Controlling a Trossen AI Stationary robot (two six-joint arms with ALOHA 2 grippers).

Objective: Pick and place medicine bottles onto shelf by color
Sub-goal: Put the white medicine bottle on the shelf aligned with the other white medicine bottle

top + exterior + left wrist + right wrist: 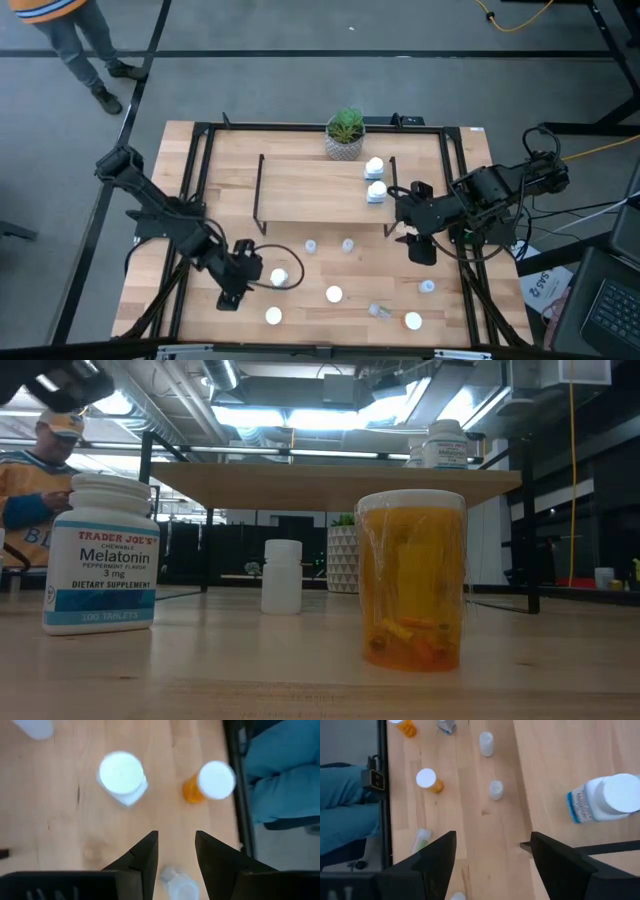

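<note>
The medicine bottles are small cylinders with white caps: a white one at the left of the low view reads "Trader Joe's Melatonin 3 mg", and an orange-tinted bottle stands at centre right. Two white bottles stand on the right end of the shelf in the high view. The left gripper, lower left, has its fingers parted above a small clear bottle, and the right gripper, right of the shelf, stands wide open and empty.

Dark jointed arms, black cables; left pincer with matte wedge-shaped fingers

We see the shelf top bare except two white bottles at its right end; a potted plant crowds its back edge.
</note>
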